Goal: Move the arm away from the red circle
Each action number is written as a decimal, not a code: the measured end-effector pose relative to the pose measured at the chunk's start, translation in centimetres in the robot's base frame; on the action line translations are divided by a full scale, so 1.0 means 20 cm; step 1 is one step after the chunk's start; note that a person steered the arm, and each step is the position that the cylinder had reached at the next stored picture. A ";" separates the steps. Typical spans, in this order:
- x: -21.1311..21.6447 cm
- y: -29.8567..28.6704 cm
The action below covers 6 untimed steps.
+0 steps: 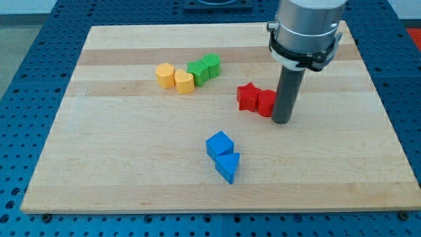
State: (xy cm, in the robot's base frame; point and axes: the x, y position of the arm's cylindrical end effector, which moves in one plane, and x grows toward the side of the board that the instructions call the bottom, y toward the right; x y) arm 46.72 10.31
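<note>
My tip (281, 120) rests on the board at the view's right of centre. It touches or nearly touches the right side of a red round block (266, 103), which the rod partly hides. A red star block (247, 96) sits against that block's left side. Both red blocks lie just left of the rod.
A blue cube (219, 144) and a blue triangle (227, 166) lie together below centre. Two yellow blocks (175, 78) and two green blocks (204, 67) form a row at upper centre-left. The wooden board (131, 164) has its right edge well to the rod's right.
</note>
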 end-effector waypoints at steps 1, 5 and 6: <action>0.00 -0.02; -0.10 0.14; -0.10 0.09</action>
